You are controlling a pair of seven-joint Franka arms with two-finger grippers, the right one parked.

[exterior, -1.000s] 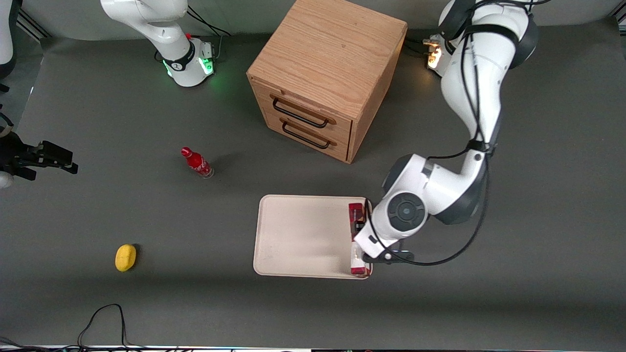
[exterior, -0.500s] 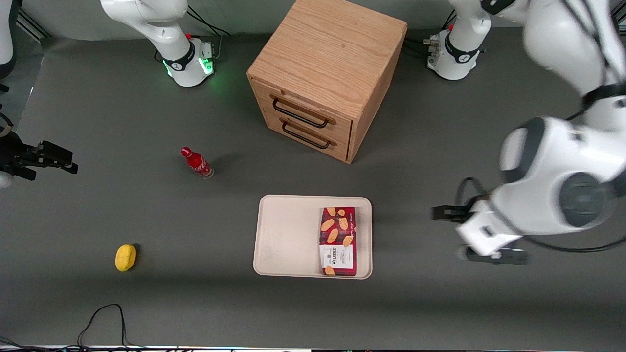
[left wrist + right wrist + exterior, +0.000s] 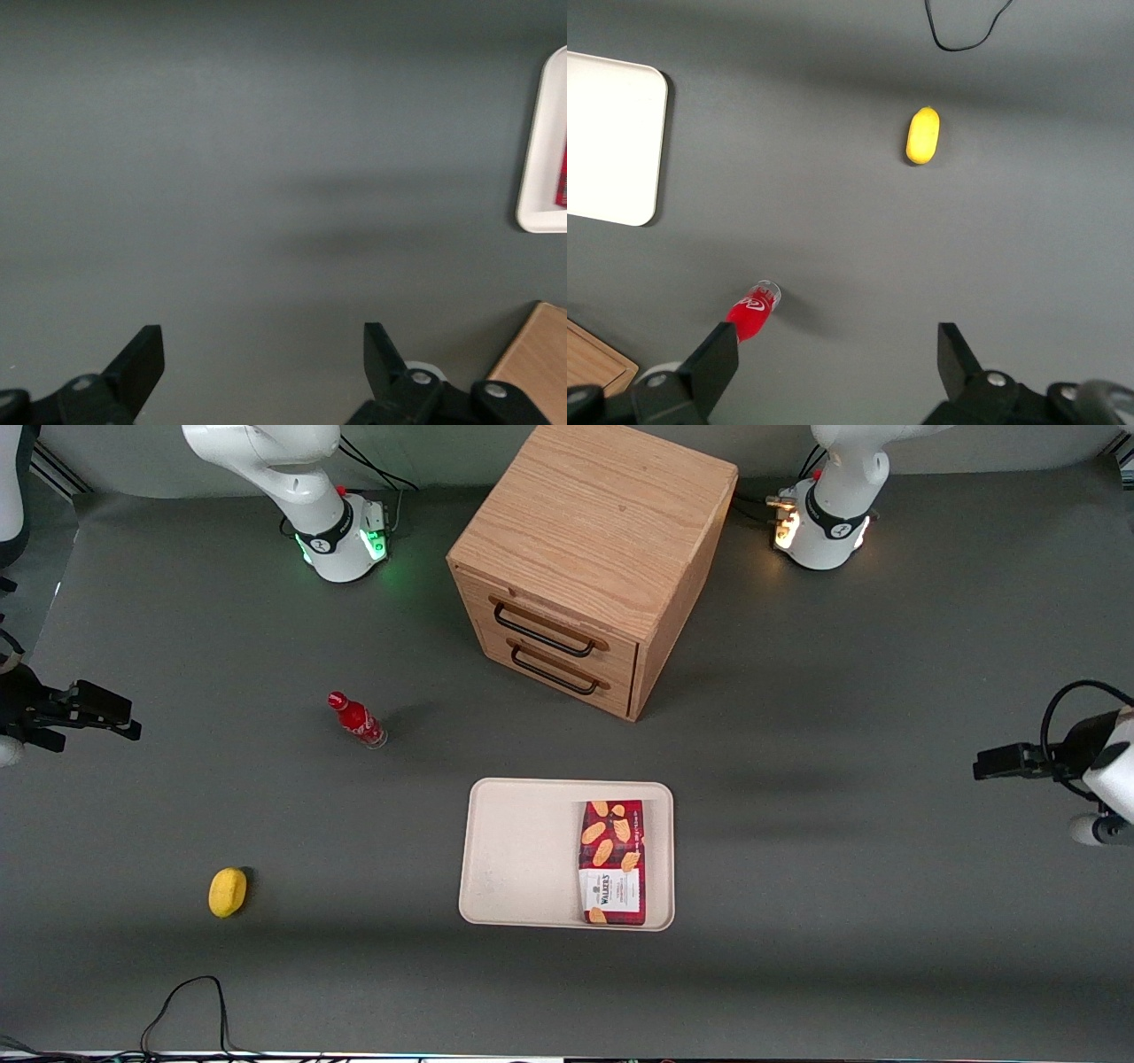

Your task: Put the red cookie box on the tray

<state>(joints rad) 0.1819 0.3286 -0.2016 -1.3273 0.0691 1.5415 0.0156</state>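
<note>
Long flat dark red tartan cookie box (image 3: 613, 862) with tan cookies and white label: flat inside large cream-white rectangular tray (image 3: 523, 850), along the tray's edge toward the working arm's end. Black two-finger pincer (image 3: 264, 363): fingers spread wide, empty, above bare grey tabletop (image 3: 797, 921), well apart from tray, toward the working arm's end.

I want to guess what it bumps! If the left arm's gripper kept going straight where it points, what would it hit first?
Probably just the bare gray table. The open gripper points down at the mat, with the tray and red cookie box off sideways.
</note>
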